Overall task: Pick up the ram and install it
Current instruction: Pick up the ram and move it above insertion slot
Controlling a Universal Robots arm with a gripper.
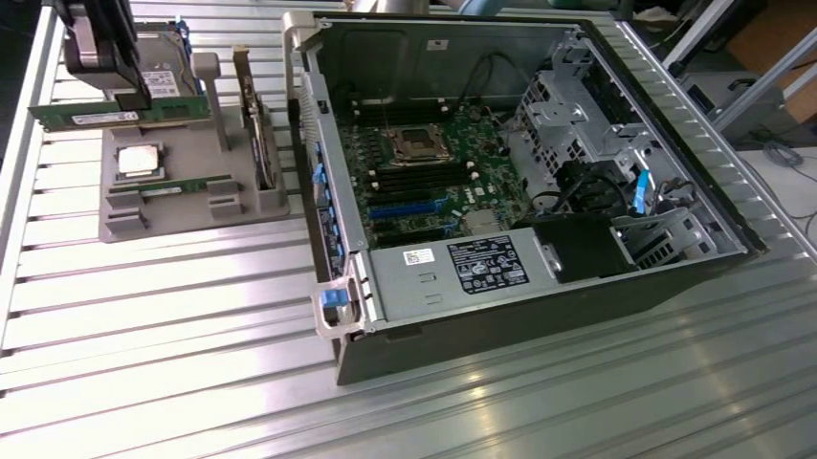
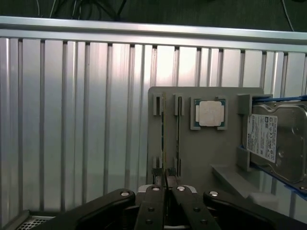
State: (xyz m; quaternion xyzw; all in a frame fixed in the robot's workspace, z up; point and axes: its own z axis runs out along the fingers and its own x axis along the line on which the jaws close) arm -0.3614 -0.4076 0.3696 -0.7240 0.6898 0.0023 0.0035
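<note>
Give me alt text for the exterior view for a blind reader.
A black robot gripper is shut on a long, thin green memory stick over a grey parts holder at the exterior view's left. The holder also carries a square silver processor chip. An open dark computer case sits at the exterior view's right.

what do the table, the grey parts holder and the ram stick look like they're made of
Table: likely bare aluminium, ribbed slats with bright glare. Holder: matte grey, probably plastic, no shine. Ram: green circuit board with black chips and a pale label.
</note>
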